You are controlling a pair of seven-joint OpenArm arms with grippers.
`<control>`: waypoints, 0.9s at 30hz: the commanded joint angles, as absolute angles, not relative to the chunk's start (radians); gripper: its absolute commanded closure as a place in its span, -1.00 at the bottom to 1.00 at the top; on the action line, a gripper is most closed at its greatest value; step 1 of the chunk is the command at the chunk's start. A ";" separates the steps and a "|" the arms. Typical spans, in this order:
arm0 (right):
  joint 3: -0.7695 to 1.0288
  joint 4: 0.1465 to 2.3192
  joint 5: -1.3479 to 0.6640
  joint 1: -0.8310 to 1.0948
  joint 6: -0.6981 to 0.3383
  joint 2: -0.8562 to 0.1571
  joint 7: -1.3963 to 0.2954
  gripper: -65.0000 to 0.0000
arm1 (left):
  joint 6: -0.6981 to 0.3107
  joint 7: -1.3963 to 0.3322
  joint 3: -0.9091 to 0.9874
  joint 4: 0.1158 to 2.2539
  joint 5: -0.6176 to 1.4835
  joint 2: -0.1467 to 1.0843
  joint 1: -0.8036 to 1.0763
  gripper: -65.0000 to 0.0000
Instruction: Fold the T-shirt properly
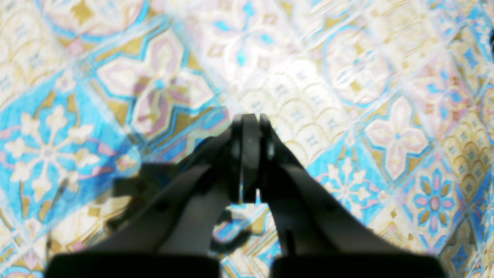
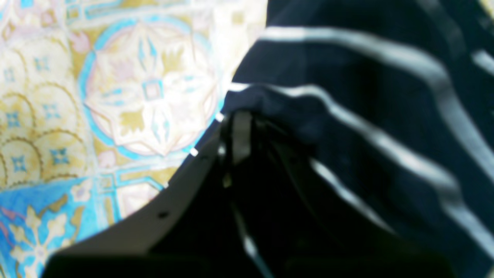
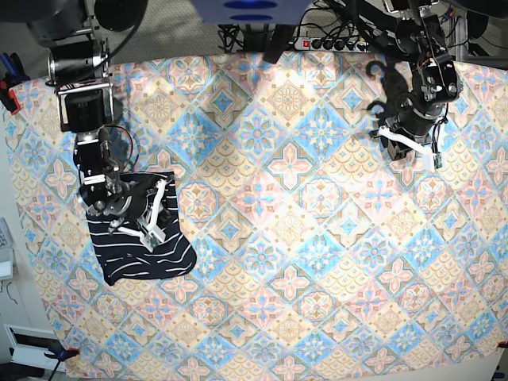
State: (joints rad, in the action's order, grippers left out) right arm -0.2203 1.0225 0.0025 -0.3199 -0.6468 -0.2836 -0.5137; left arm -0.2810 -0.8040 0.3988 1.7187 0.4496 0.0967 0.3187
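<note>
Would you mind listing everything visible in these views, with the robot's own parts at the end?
T-shirt: one, dark navy with thin white stripes, folded into a roughly rectangular shape near the base view's left edge, lying on the tablecloth.
Tablecloth: one, pastel tile pattern in blue, yellow and pink, covering the whole work surface.
Power strip: one, light-coloured, beyond the far edge of the tablecloth among dark cables.
Clamps: red and blue, at the cloth's left edge; count unclear.
Right gripper: one, shut, down at the T-shirt, its tips against the fabric's edge.
Left gripper: one, shut, holding nothing, raised over bare tablecloth at the base view's upper right.
</note>
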 commanded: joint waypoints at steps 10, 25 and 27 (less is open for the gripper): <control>-0.073 1.655 -0.015 0.074 -0.665 -0.289 -0.716 0.96 | -0.288 -0.789 0.404 1.840 0.460 0.130 0.430 1.00; 0.228 1.937 -0.051 0.615 -0.665 -0.260 -0.716 0.97 | -0.288 -0.788 0.470 1.979 0.461 0.127 0.714 1.00; 0.265 1.937 -0.127 0.661 -0.665 -0.260 -0.716 0.97 | -0.288 -0.785 0.483 1.979 0.461 0.127 0.742 1.00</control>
